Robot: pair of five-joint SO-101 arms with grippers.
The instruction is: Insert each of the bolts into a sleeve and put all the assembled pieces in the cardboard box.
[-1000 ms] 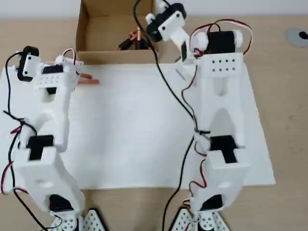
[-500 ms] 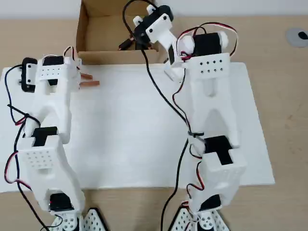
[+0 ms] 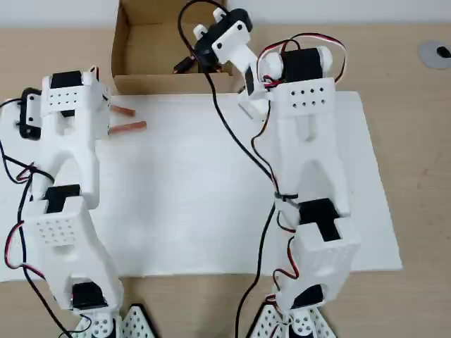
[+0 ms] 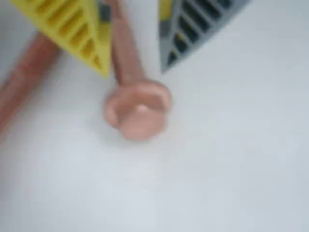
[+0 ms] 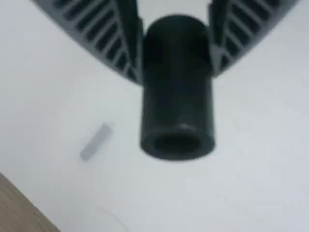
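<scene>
Cardboard box (image 3: 162, 84): stands open-topped at the far edge of the white mat (image 3: 183, 183). Contents: dark assembled pieces (image 3: 184, 63) lie against the inside of the front wall, towards the box's right half. They are partly covered by the right arm's wrist, so the count cannot be told.

In front of the box's left front corner: the left gripper (image 4: 134, 70) is low over the mat. Its jaws stand apart, astride a copper-coloured bolt (image 4: 137, 108). The bolt lies flat on the mat with its shaft running up between the fingers and its head just clear of the fingertips. The yellow finger (image 4: 77, 29) sits against the shaft. A clear gap separates the shaft from the grey finger (image 4: 193, 24). A second bolt (image 4: 24, 92) lies on the mat just outside the yellow finger, close to the first. In the high view both bolts show side by side, just in front of that corner of the box and outside it.

Right of the box's right front corner: the right gripper (image 5: 176, 75) is clamped on a black sleeve (image 5: 177, 116). The sleeve is pinched on both sides, and its open bore end juts past the fingertips. It hangs above the mat, outside the box. A small grey scrap (image 5: 95, 141) lies on the mat near it, and the wooden table (image 5: 14, 208) shows beyond the mat's edge.
</scene>
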